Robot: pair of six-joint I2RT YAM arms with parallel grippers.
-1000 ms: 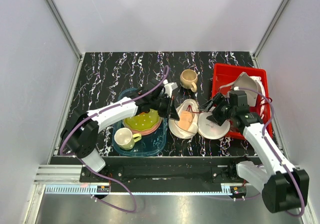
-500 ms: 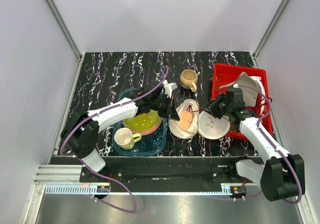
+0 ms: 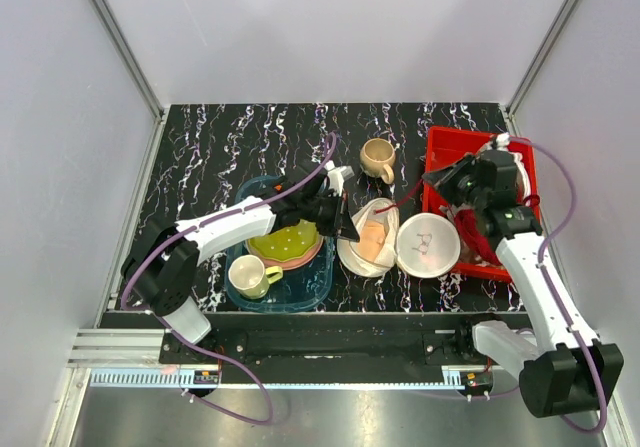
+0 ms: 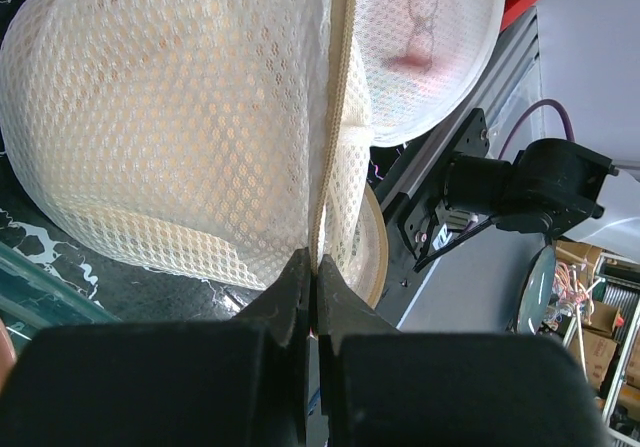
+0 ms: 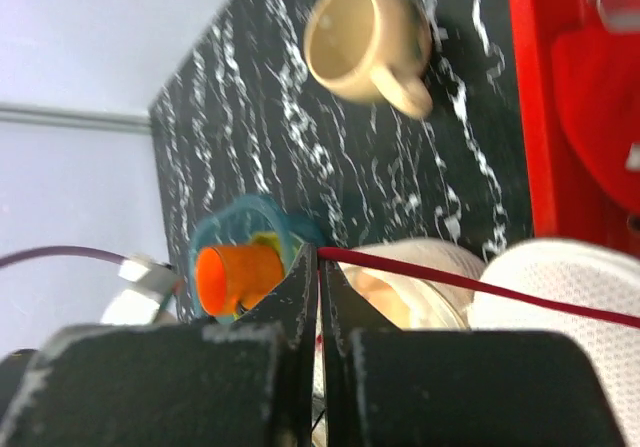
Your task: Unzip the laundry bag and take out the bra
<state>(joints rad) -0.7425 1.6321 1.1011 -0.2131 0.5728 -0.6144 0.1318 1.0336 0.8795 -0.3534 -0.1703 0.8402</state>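
A black, white-veined worktop seen from above, with two robot arms reaching in from the near edge.

The bag lies at the middle of the worktop, opened out into two round off-white mesh halves side by side and touching. The right half shows a small black line drawing and rests against the left edge of a red bin. The left half is tipped up a little, and the peach bra sits inside it, in plain sight.

The left gripper is at the left rim of that left half. In its wrist view the fingers are pressed together on the bag's corded edge seam, with the mesh dome bulging out just beyond them.

The right gripper is over the left edge of the red bin, behind the bag and apart from it. In its wrist view the fingers are closed on a thin red strap, which runs taut to the right across the bag's white mesh. The strap also leads down into the bag's left half. That view is somewhat blurred.

A tan cup stands on the worktop behind the bag, just left of the bin. Left of the bag is a blue tray holding a green plate stacked on a pink one, and a yellow-green cup. The bin holds red and pale garments.
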